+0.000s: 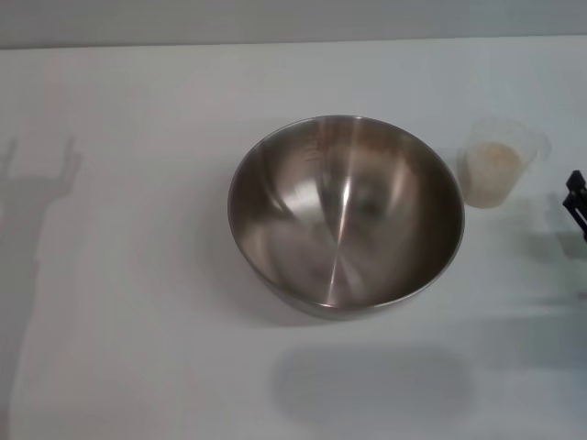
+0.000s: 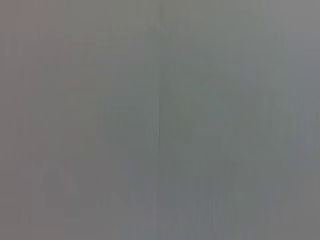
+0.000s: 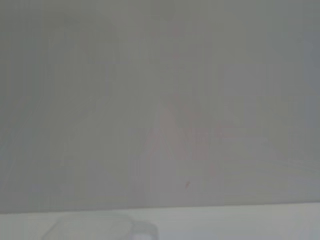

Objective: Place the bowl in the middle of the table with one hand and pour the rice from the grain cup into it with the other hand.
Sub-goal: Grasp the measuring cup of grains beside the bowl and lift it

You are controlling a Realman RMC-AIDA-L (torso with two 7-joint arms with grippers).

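In the head view, the large round stainless-steel mixing bowl sits upright mid-way across the plain white table. The small translucent plastic grain cup, holding pale beige rice, stands just beside the bowl, between it and the right gripper, a black tip at the edge; I cannot tell how its jaws stand. The left gripper is unseen; the left wrist view shows only grey. In the right wrist view, the cup's rim shows faintly.
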